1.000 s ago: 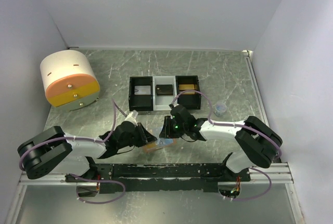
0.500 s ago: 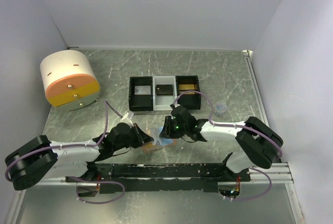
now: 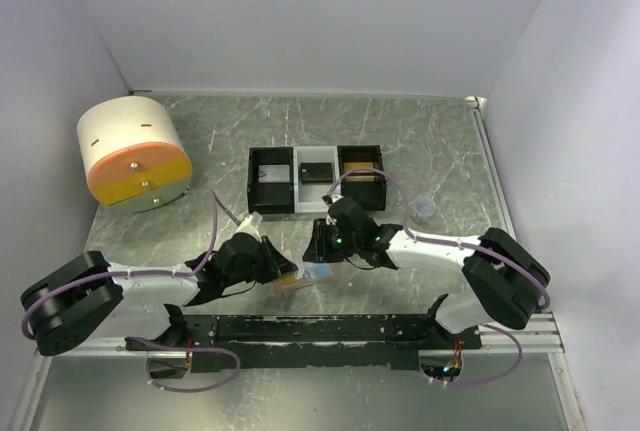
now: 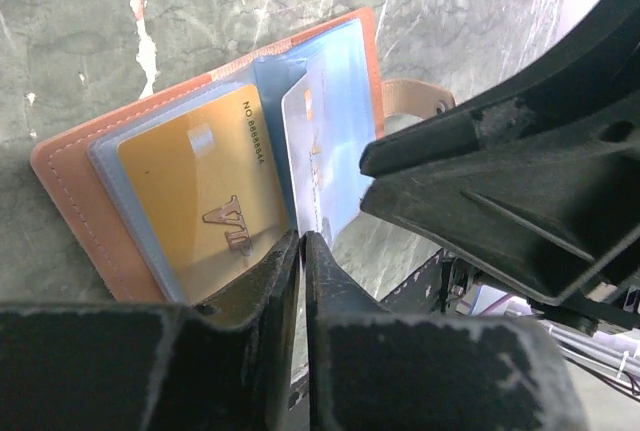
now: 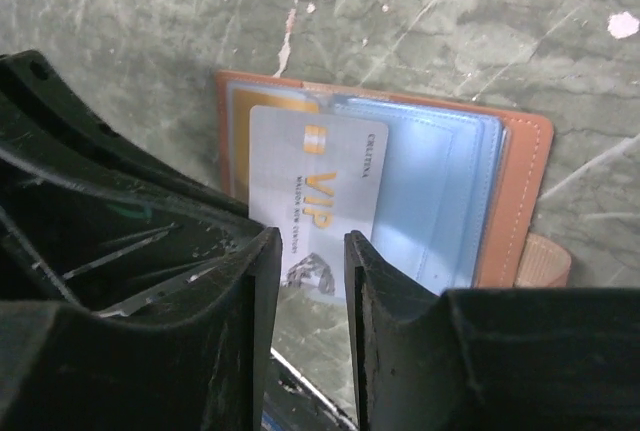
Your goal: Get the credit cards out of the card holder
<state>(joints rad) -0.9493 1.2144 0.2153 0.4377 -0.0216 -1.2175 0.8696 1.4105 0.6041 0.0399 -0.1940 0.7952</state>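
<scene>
The salmon-orange card holder [image 3: 290, 283] lies open on the table between both grippers, showing light blue sleeves [image 5: 430, 191]. In the left wrist view a gold VIP card [image 4: 200, 201] sits in its left pocket, inside the orange cover [image 4: 65, 181]. A white VIP card [image 5: 310, 186] sticks out past the holder's edge; it also shows in the left wrist view [image 4: 330, 141]. My left gripper [image 4: 302, 241] is shut, seemingly on this card's corner. My right gripper [image 5: 308, 246] is open just over the card's free end, jaws a narrow gap apart.
A black-and-white three-compartment tray [image 3: 250, 181] with cards in it stands just behind the grippers. A round white and orange container [image 3: 133, 154] is at the far left. A small pale cup [image 3: 425, 209] sits right of the tray. The black base rail [image 3: 320, 329] runs along the near edge.
The left arm's elbow swung out to the left and partly back while its gripper stayed at the holder. The right gripper edged slightly back and left.
</scene>
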